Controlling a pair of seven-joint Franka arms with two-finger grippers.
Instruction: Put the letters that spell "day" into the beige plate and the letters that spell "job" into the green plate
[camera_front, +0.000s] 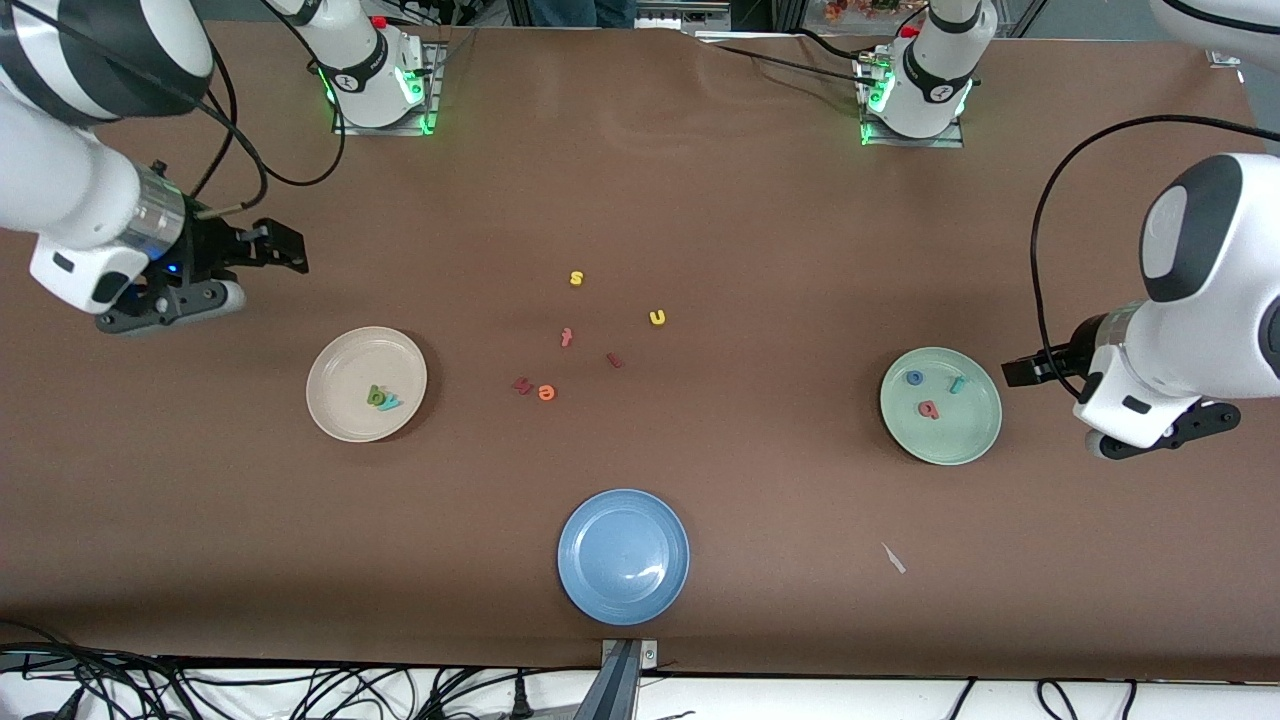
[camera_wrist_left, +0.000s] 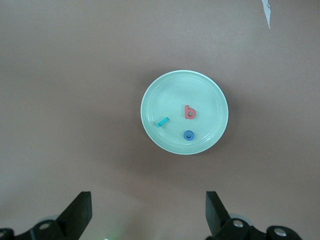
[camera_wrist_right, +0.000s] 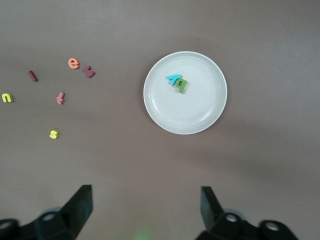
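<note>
The beige plate (camera_front: 335, 375) (camera_wrist_right: 192, 112) lies toward the right arm's end of the table. In it a teal "y" (camera_wrist_right: 173, 78) and a green loop-and-stem letter (camera_wrist_right: 182, 85) lie touching in a small heap (camera_front: 381, 398). The green plate (camera_front: 962, 436) (camera_wrist_left: 170, 95) lies toward the left arm's end and holds a blue "o" (camera_front: 914, 378) (camera_wrist_left: 188, 135), a teal "j" (camera_front: 957, 384) (camera_wrist_left: 162, 122) and a salmon "b" (camera_front: 929, 408) (camera_wrist_left: 190, 112), all apart. My right gripper (camera_front: 283, 247) (camera_wrist_right: 146, 190) hangs open, holding nothing, beside the beige plate. My left gripper (camera_front: 1025, 370) (camera_wrist_left: 148, 194) hangs open with nothing in it beside the green plate.
Loose letters lie mid-table: yellow "s" (camera_front: 576, 278), yellow "u" (camera_front: 657, 317), pink "t" (camera_front: 567, 337), two dark red ones (camera_front: 614, 360) (camera_front: 522, 385), orange "e" (camera_front: 546, 392). A blue plate (camera_front: 623, 556) sits nearest the front camera. A white scrap (camera_front: 893, 558) lies near the green plate.
</note>
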